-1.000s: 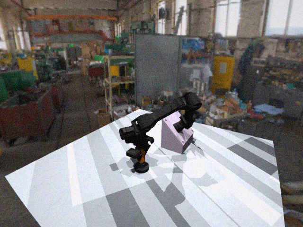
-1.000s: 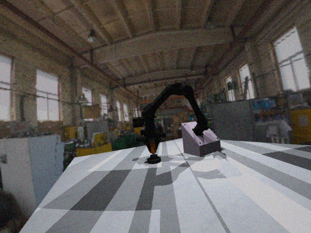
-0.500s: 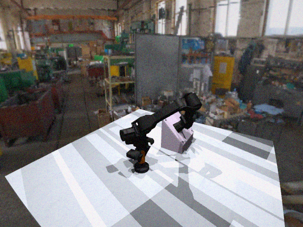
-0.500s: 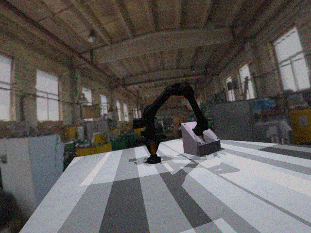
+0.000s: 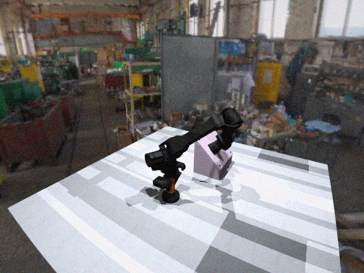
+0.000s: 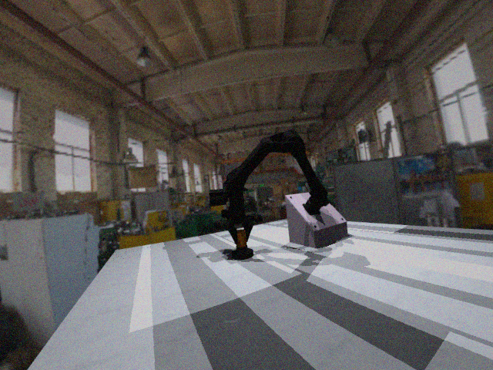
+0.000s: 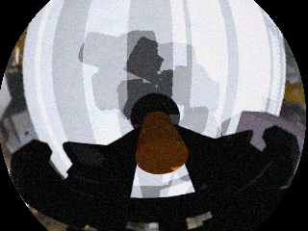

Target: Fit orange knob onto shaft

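Directions refer to the top view, read left to right. A pale surface with grey and white bands of light and shade carries the assembly. At the left of the assembly, the black two-finger gripper points downward. Its fingers are clamped on the upright orange cylindrical knob, one finger on each side.

The knob is located directly above the round black pedestal, which rests on the surface. The silver shaft is hidden from view. Full seating of the knob and alignment of the flat sides cannot be determined.

From the gripper, the black jointed arm rises and extends to the right, then bends down to the pale pink wedge-shaped mount. The mount stands on the surface, apart from the pedestal, its sloped face toward the arm's lower end. Farther right, behind the surface, is an upright yellow cabinet.
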Robot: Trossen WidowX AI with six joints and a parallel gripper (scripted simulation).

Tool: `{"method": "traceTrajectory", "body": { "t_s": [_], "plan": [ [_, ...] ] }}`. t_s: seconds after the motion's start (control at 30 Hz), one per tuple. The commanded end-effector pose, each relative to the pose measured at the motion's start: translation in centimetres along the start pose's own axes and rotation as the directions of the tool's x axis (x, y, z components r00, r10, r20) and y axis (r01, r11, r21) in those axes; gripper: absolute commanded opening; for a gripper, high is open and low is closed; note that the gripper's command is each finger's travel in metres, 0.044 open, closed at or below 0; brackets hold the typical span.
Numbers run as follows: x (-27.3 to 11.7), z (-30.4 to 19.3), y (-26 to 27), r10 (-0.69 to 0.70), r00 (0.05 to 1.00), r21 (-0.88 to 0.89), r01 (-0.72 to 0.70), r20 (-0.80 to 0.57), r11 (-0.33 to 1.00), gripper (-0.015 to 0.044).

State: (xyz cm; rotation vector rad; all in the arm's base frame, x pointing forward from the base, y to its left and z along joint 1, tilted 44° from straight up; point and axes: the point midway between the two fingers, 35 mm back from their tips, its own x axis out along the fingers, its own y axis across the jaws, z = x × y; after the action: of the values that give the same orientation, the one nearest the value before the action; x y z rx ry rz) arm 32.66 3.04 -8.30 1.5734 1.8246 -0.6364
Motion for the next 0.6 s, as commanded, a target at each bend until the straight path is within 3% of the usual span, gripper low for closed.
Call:
{"method": "traceTrajectory", "body": {
  "t_s": [0.0,0.5,0.57],
  "plan": [
    [-0.07,0.02,0.04,0.001,1.000,0.000,-0.001,0.000,1.000,0.0026],
    [-0.07,0.02,0.04,0.001,1.000,0.000,-0.001,0.000,1.000,0.0420],
    [-0.07,0.02,0.04,0.001,1.000,0.000,-0.001,0.000,1.000,0.0440]
  ]
}}
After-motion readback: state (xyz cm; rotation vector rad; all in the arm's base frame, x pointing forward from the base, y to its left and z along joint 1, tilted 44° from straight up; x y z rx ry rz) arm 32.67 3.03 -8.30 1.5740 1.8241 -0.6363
